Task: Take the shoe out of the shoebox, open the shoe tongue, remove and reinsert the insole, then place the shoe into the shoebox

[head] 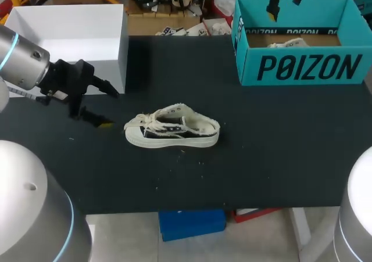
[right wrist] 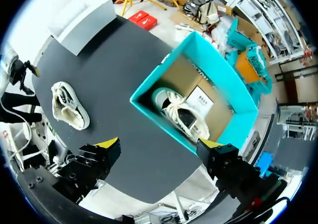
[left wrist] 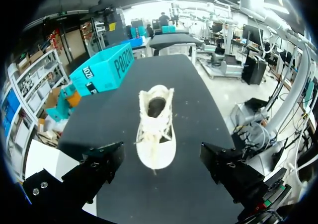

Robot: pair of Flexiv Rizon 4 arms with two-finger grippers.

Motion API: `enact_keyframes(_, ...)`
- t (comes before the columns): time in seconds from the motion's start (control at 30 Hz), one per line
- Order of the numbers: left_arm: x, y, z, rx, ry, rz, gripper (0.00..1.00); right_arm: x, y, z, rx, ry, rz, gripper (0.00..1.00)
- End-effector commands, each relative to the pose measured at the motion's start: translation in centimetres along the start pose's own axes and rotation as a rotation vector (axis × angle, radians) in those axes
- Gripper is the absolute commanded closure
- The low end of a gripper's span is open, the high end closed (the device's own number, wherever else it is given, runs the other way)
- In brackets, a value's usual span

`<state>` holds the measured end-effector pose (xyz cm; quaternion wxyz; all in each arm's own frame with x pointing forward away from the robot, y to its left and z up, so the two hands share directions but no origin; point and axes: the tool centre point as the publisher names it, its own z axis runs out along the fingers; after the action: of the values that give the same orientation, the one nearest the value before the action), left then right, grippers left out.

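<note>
Left gripper (head: 100, 105) jaws are spread wide and grip nothing, just off the toe of the cream canvas low-top shoe (head: 172, 131). The shoe stands on its sole mid-way across the black table (head: 279, 151), outside any box, toe toward that gripper. Right gripper (right wrist: 159, 145) jaws are also spread and bare, well apart from the shoe, above the teal cardboard shoebox (head: 302, 70) that sits beyond the shoe to its right with a second cream shoe (right wrist: 181, 117) lying inside. A white open-topped box (head: 70, 32) sits beyond the shoe to its left, behind the left gripper.
</note>
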<state>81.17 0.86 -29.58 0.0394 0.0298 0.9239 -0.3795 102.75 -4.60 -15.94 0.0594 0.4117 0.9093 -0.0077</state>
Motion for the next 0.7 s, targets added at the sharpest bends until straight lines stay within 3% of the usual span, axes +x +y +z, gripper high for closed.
enact_keyframes(0.03,0.0,0.1,0.1,0.0,-0.002,0.002,0.0,-0.3,-0.2,-0.1,0.036,0.036,-0.376,0.0)
enact_keyframes(0.2,0.0,0.1,0.1,0.0,-0.002,0.002,0.0,-0.3,-0.2,-0.1,0.036,0.036,-0.376,0.0)
enact_keyframes(0.33,0.0,0.1,0.1,0.0,-0.002,0.002,0.0,0.2,1.4,1.1,0.056,0.063,-0.476,0.0)
enact_keyframes(0.7,0.0,0.1,0.1,0.0,-0.002,0.002,0.0,5.2,2.1,1.6,0.032,0.095,-0.531,0.0)
